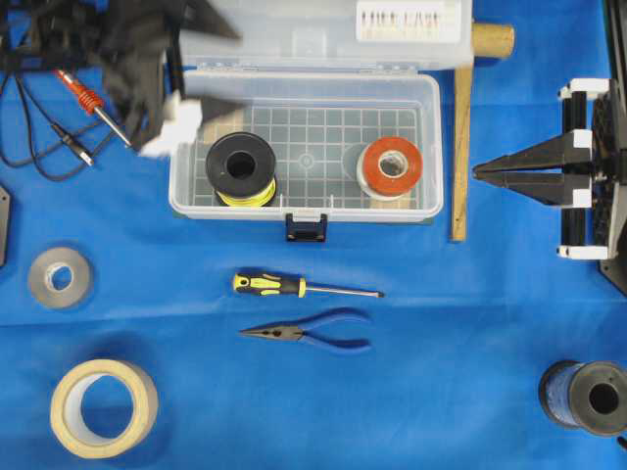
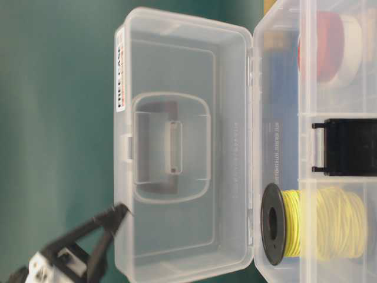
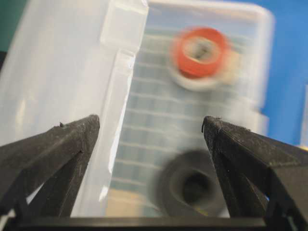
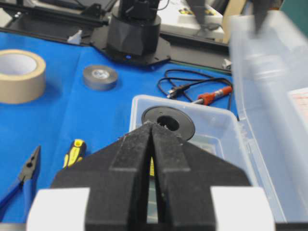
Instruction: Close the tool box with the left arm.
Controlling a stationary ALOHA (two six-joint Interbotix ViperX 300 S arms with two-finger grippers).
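tool box (image 1: pixel 306 147): top centre of blue cloth, lid raised
left gripper (image 3: pixel 151 130): fingers spread apart, empty, by the lid edge
right gripper (image 4: pixel 151 126): fingers together, right of box

The left gripper (image 3: pixel 151 127) had matte black wedge-shaped fingers (image 3: pixel 57 149) with ridged, layered surfaces tapering to points. The right gripper (image 1: pixel 477 172) matched them in black, with white blocks (image 4: pixel 57 208) at the finger bases. The left arm (image 1: pixel 118 44) was black, with a white fitting.
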